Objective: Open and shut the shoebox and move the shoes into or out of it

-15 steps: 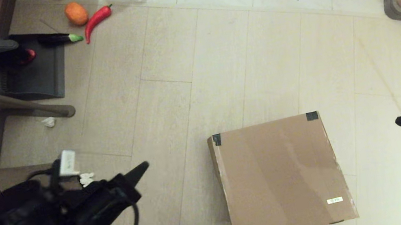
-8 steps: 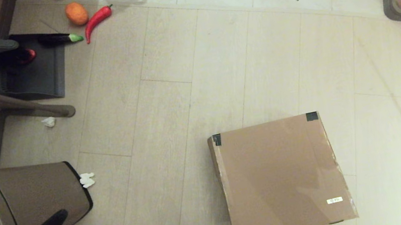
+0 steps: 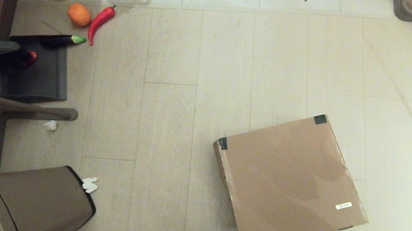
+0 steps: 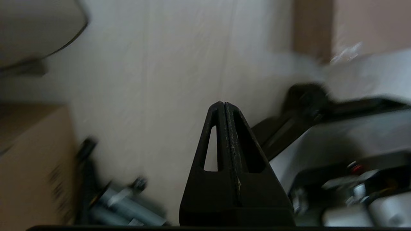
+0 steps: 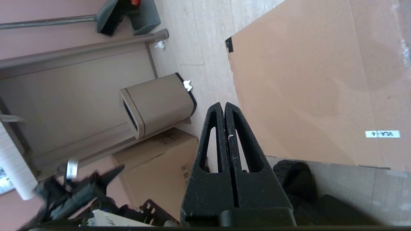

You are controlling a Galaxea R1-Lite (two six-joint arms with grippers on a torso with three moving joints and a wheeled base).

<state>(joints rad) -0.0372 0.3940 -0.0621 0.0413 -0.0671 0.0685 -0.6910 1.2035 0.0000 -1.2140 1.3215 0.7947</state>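
- Pale wood-look floor tiles (image 3: 192, 134) all round; the shoebox (image 3: 289, 181) sits flat on them, right of centre and close to my base, lid down, white label (image 3: 343, 205) at its near right corner, black tape on the two far corners.
- Right gripper (image 5: 224, 106) is low at the right edge of the head view, well apart from the box – fingers pressed together, nothing between them.
- Left gripper (image 4: 222, 104) is out of the head view; its wrist camera shows it clenched and empty, down by the base.
- Judgement: lid closed, and both arms are drawing back to rest. To open it, I'd bring the right gripper in low toward the box's near edge, part the fingers first, catch the lid lip rather than the box wall, then lift in an arc about the hinge so the box doesn't drag.
- Trash bin (image 3: 24, 215) stands upright at left, dustpan (image 3: 29, 74) and toy vegetables beyond – none in the way.
- Hidden: the shoes are nowhere visible – presumably inside, cannot confirm. Which edge carries the hinge I cannot tell. The box's near edge is just inside the frame.
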